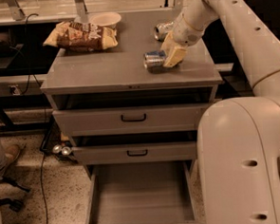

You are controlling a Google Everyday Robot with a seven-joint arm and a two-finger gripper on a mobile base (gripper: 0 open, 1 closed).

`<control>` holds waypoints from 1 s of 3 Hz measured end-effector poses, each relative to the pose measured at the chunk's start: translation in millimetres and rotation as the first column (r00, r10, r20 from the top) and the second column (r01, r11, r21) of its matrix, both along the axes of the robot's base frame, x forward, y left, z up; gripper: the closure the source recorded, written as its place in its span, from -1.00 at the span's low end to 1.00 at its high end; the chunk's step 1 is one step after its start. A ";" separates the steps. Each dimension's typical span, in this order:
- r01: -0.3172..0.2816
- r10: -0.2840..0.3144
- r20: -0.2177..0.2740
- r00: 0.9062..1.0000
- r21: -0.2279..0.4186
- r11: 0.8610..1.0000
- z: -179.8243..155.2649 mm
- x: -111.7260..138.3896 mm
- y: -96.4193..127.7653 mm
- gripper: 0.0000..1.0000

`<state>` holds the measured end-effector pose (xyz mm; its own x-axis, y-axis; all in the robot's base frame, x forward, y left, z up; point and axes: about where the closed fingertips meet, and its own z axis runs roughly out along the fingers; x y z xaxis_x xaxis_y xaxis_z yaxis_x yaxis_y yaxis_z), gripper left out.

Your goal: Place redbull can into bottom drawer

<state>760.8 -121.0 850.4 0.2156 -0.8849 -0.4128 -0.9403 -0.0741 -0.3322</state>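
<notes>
While the slim, shiny metal redbull can (153,60) lies sideways on the flat grey bench (104,71), my pincer (171,58) slants down at its right end; I cannot tell its grip.

We see the gripper (169,55) low over the table (104,71), right against the redbull can (152,60), which lies on its side. The bottom drawer (140,194) stands pulled out beneath 2 shallower drawers (133,118).

I see the grey cabinet top (104,71) carrying a chip bag (80,36) and bowl (105,18) back left, a second can (161,30) back right, and the redbull can (153,60) on its side, my gripper (173,55) against it.
</notes>
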 end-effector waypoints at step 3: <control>0.163 -0.165 -0.074 0.984 -0.030 0.986 61.0 -109.1 -53.2 1.00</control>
